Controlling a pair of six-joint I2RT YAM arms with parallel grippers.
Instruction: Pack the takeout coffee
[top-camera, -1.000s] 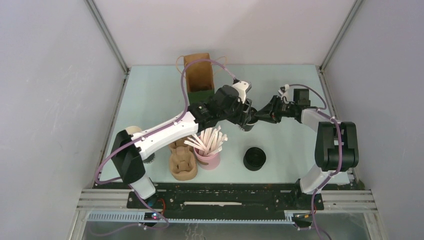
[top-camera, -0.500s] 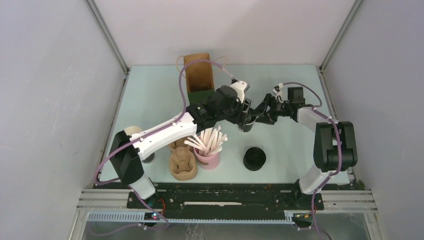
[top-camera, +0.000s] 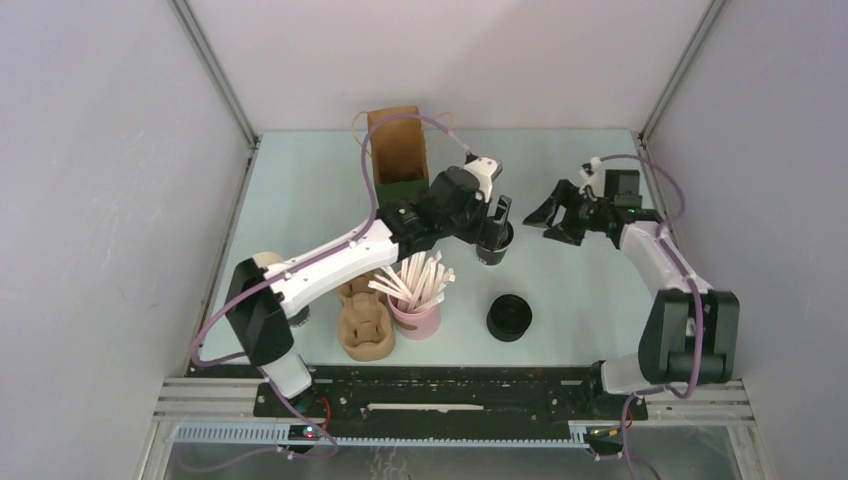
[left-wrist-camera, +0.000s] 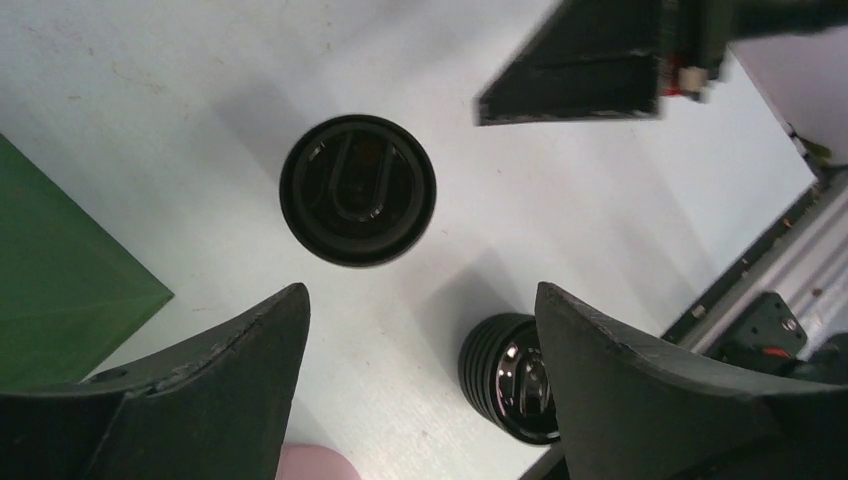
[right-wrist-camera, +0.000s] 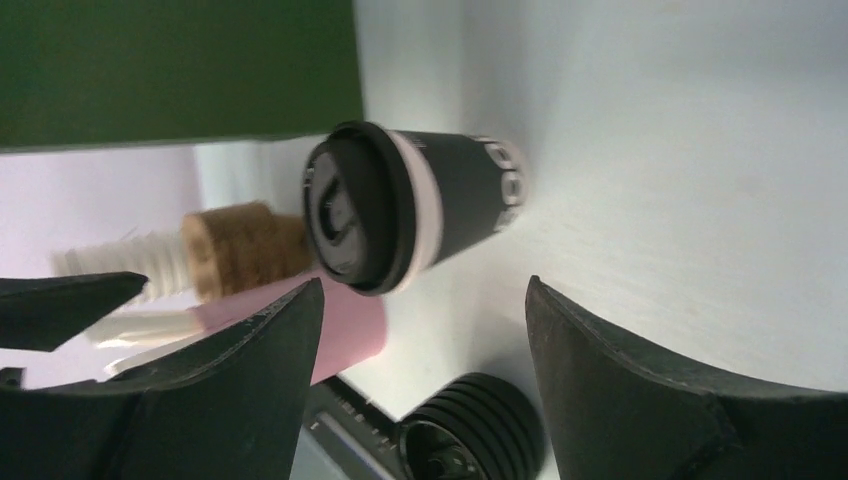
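The takeout coffee (left-wrist-camera: 357, 190), a small black cup under a black lid, stands upright on the pale table with nothing touching it. My left gripper (left-wrist-camera: 420, 300) hangs right above it, open, with the cup's lid in view beyond its fingers. In the top view the takeout coffee (top-camera: 489, 252) peeks out below the left gripper (top-camera: 497, 222). My right gripper (top-camera: 556, 216) is off to the cup's right, open and empty. Its wrist view shows the takeout coffee (right-wrist-camera: 400, 205) beyond the open right gripper (right-wrist-camera: 425, 295).
A green paper bag (top-camera: 398, 150) with a brown inside stands at the back, left of the cup. A pink straw holder (top-camera: 415, 315), a cardboard cup carrier (top-camera: 365, 328) and a black stack of lids (top-camera: 509, 317) sit toward the front. A stack of cups (top-camera: 263, 265) is partly under the left arm.
Both grippers have opened wider. The right gripper has drawn away to the right of the cup. The left gripper stays over the cup, which now stands free.
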